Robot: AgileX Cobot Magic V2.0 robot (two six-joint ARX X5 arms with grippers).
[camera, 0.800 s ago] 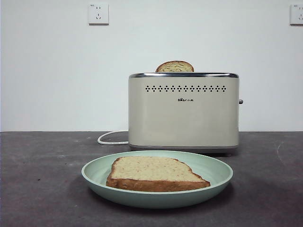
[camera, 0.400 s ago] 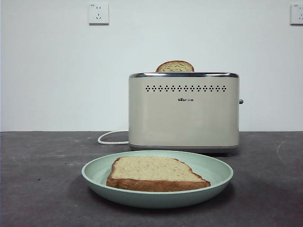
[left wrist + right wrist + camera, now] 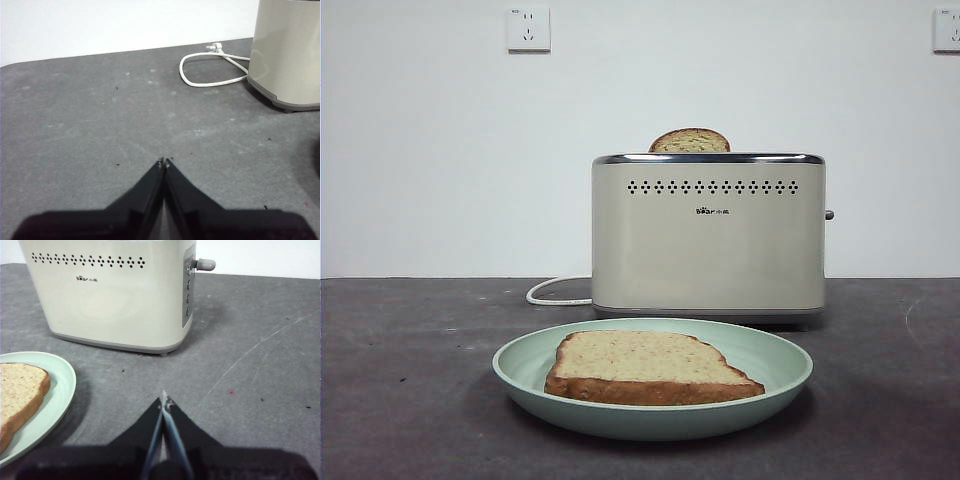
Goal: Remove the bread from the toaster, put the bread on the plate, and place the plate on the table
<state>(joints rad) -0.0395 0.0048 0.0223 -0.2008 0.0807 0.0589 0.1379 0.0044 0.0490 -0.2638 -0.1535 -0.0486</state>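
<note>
The bread (image 3: 645, 362) lies flat in the mint-green plate (image 3: 775, 372), which rests on the dark grey table (image 3: 410, 400) in front of the cream toaster (image 3: 708, 240). A second, smaller slice (image 3: 689, 141) sticks up from the toaster's slot. The right wrist view shows the plate's edge (image 3: 62, 390), the bread (image 3: 20, 390) and the toaster (image 3: 115, 295). My right gripper (image 3: 163, 402) is shut and empty, low over the table to the right of the plate. My left gripper (image 3: 164, 161) is shut and empty, over bare table left of the toaster (image 3: 290, 55).
The toaster's white cord (image 3: 210, 67) loops on the table behind and left of it, also seen in the front view (image 3: 555, 292). The toaster's lever (image 3: 205, 264) sticks out on its right side. A white wall with sockets (image 3: 528, 28) stands behind.
</note>
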